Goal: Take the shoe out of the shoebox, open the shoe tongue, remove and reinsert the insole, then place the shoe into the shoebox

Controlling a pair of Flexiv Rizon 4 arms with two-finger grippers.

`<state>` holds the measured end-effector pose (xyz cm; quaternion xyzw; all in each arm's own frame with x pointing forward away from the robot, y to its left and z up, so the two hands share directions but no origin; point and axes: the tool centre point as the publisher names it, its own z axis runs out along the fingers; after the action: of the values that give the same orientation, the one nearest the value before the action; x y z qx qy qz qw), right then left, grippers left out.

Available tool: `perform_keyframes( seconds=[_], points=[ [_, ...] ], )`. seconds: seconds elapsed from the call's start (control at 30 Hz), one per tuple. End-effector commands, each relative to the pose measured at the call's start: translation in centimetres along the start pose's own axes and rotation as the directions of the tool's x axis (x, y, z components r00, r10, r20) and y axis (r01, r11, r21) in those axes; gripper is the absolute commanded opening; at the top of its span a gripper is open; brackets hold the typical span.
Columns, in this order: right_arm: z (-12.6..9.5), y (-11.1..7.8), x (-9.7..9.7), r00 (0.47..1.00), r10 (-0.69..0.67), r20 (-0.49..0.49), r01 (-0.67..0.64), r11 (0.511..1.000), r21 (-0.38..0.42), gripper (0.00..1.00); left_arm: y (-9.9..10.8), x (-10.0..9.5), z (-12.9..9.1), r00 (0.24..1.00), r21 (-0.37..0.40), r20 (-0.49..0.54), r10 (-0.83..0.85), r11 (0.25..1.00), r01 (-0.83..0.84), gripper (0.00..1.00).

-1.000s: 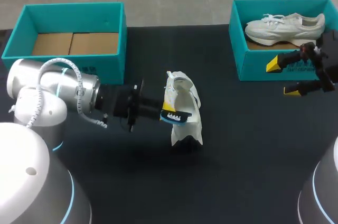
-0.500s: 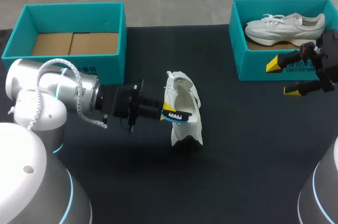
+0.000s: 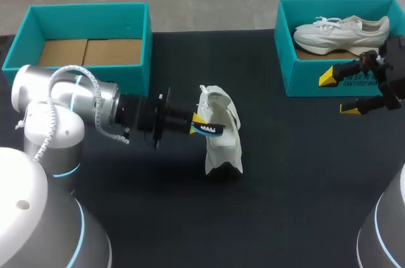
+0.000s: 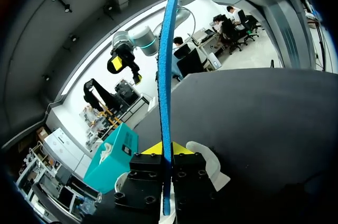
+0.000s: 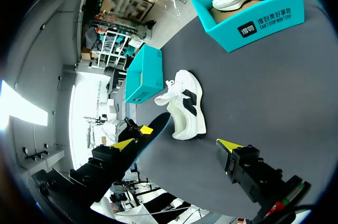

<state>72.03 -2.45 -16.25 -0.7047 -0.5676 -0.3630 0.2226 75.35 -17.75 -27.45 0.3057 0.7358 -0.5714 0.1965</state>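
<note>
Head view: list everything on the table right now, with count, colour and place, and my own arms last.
table: one, black, under everything.
left shoebox: one, teal, at the table's far left; only its cardboard bottom shows inside.
right shoebox: one, teal, at the table's far right.
boxed shoe: one, white, lying in the right shoebox.
table shoe: one, white with a black side patch, on the middle of the table.
insole: one, blue, between the left gripper's fingers, beside the table shoe.
left gripper: one, yellow-tipped, shut on the insole at the table shoe.
right gripper: one, yellow-tipped, open, in front of the right shoebox.
</note>
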Motion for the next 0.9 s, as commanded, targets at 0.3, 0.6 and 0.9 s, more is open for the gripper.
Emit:
perform_keyframes(
  seconds=[0.3, 0.6, 0.9],
  points=[
    [0.0, -0.1, 0.0, 1.000, 0.002, 0.002, -0.002, 1.000, -0.002, 1.00, -0.7, -0.7, 0.7, 1.000, 0.038, -0.011, -0.005, 0.999, 0.005, 0.00],
    [0.0, -0.1, 0.0, 1.000, 0.002, 0.002, -0.002, 1.000, -0.002, 1.00, -1.5, -1.4, 2.0, 1.000, 0.100, -0.002, -0.010, 0.995, 0.010, 0.00],
    [0.0, -0.1, 0.0, 1.000, 0.002, 0.002, -0.002, 1.000, -0.002, 1.00, -1.3, -1.1, 2.4, 0.999, 0.115, 0.002, -0.044, 0.992, 0.043, 0.00]
  ],
)
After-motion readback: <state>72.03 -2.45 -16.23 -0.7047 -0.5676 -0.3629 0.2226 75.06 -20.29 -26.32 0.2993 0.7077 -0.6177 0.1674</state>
